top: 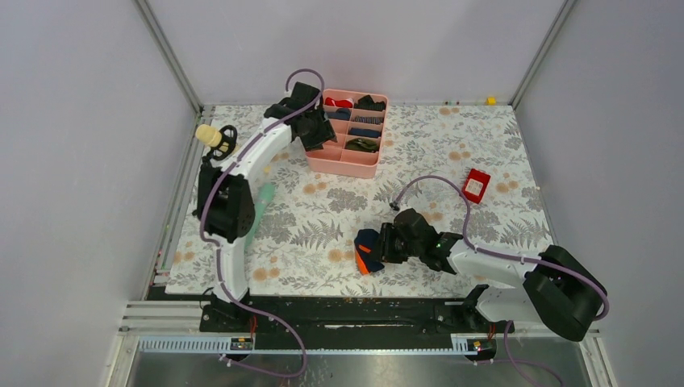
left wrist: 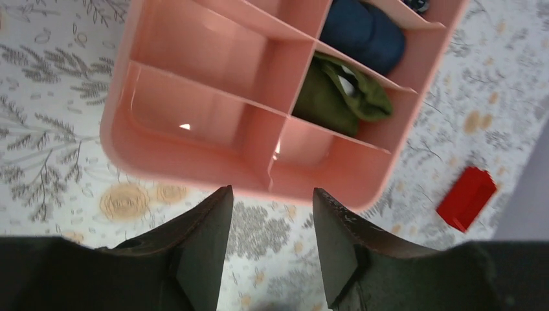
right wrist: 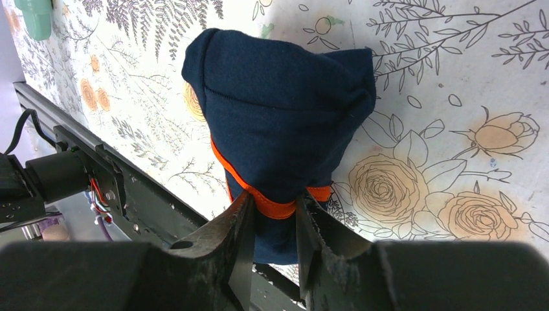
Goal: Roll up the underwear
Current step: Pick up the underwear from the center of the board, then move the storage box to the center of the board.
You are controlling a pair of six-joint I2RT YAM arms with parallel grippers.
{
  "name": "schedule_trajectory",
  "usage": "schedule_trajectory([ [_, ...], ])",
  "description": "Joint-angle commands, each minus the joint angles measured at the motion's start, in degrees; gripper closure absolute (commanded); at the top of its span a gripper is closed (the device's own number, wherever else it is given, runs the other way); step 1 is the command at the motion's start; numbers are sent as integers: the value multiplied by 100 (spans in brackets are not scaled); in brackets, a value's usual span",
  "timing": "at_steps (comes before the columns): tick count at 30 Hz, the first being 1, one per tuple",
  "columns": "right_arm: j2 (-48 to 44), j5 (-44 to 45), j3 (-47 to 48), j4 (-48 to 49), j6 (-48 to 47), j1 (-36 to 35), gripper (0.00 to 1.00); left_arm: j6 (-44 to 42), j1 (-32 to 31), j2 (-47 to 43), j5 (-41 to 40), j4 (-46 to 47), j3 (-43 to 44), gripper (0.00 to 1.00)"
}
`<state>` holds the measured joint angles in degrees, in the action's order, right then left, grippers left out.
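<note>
While left gripper (left wrist: 270,202) is hanging open at the pink tray (left wrist: 194,172) edge, right gripper (right wrist: 272,204) is pinching the underwear (right wrist: 278,110).
It is lying bunched near the table (top: 323,234) front edge, clamped at its orange waistband (right wrist: 223,162).

Nope, nothing readable here as far as I can see, no words, numbers or logos on the underwear (right wrist: 278,110) or its orange waistband, on the pink tray (left wrist: 162,159), or on the little red block (left wrist: 466,197), which is too small to tell anyway.
</note>
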<state>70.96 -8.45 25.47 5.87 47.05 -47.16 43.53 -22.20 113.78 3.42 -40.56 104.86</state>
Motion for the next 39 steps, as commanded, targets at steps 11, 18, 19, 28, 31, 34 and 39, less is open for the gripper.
schedule_trajectory([
  [11, -301, 179, 1, -221, 91, -71, 100, -930, -181, 753, 244, 12, -33, 52],
  [18, -707, 241, 40, -636, -70, -68, 100, -1124, -700, 405, 673, 208, -932, 53],
  [19, -811, 273, 45, -795, -98, -66, 100, -1128, -792, 360, 726, 172, -1008, 53],
  [28, -2345, 243, 19, -2092, -322, -66, 100, -994, -1250, -821, 1132, 329, -2624, 55],
  [31, -2796, 287, 220, -2668, -499, -66, 100, -948, -1391, -1341, 1264, 364, -3170, 55],
  [34, -3010, 444, 538, -3168, -716, -64, 100, -950, -1532, -1758, 1388, 206, -3245, 55],
  [39, -2973, 629, 1351, -3551, -1212, -48, 100, -1259, -1699, -2111, 1158, -676, -2379, 53],
])
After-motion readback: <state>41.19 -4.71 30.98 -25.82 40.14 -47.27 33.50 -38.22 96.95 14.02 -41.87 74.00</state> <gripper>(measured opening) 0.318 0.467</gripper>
